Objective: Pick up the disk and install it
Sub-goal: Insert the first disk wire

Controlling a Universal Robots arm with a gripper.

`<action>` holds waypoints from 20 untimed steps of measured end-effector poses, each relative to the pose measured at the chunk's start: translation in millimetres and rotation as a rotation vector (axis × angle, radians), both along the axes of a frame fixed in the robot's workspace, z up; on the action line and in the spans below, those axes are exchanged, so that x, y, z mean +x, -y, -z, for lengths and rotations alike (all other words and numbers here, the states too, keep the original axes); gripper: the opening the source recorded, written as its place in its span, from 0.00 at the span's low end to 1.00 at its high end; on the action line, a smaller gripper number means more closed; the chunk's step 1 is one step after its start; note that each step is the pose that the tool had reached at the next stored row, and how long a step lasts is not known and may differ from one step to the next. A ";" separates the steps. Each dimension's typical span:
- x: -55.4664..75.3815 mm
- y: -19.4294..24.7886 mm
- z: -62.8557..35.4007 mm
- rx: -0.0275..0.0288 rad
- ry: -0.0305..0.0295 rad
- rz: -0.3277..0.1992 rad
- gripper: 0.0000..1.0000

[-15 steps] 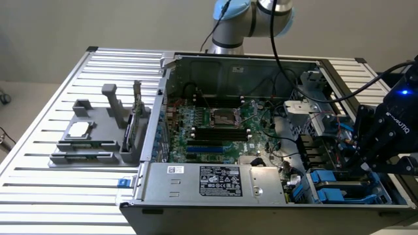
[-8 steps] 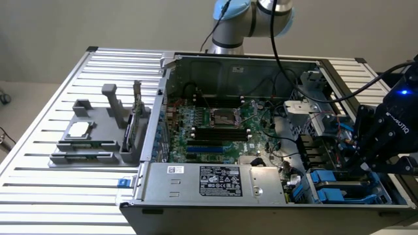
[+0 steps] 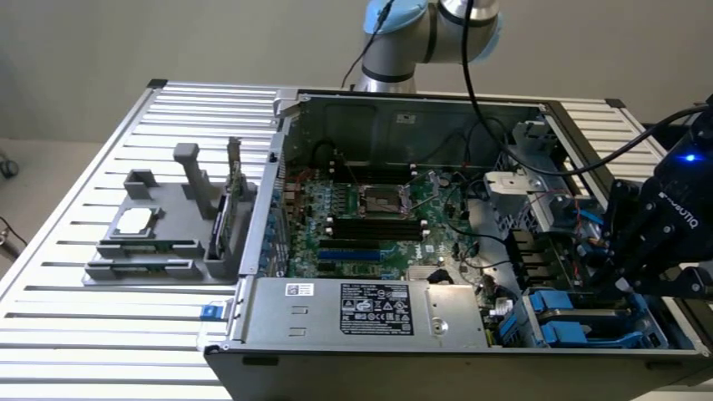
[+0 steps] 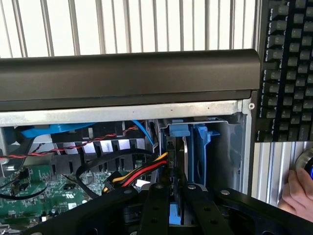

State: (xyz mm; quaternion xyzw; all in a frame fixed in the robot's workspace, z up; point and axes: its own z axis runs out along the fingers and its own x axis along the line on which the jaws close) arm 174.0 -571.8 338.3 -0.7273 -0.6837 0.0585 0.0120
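one end effector (image 4: 175, 196), fingers nearly closed on one disk (image 4: 177, 166) standing on edge in the blue drive bay (image 4: 200, 147) of one open computer case (image 3: 368, 313). wrist view adds one keyboard (image 4: 286, 68) and one hand (image 4: 299, 193); exterior view, one grey fixture (image 3: 167, 230) on the slatted tabletop (image 3: 67, 334).

The slatted metal desk (image 3: 100, 351) carries an open computer case (image 3: 446, 334) directly beneath the end effector (image 3: 640, 280), a grey fixture block (image 3: 167, 242) well away from it across the case, and a black keyboard (image 4: 286, 68) nearby.

Plain beige wall (image 3: 167, 38), pale floor (image 3: 45, 159), slatted metal table (image 3: 67, 251), even light
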 end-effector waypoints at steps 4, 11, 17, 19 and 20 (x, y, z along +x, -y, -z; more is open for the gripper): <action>0.1 0.0 0.0 -0.0006 0.0001 0.000 0.16; 0.1 0.0 1.9 -0.0005 0.0000 0.000 0.16; 0.1 0.1 4.1 -0.0003 0.0001 0.000 0.16; 0.2 0.1 4.6 -0.0006 0.0000 0.000 0.16; 0.2 0.1 4.9 -0.0008 0.0000 0.000 0.16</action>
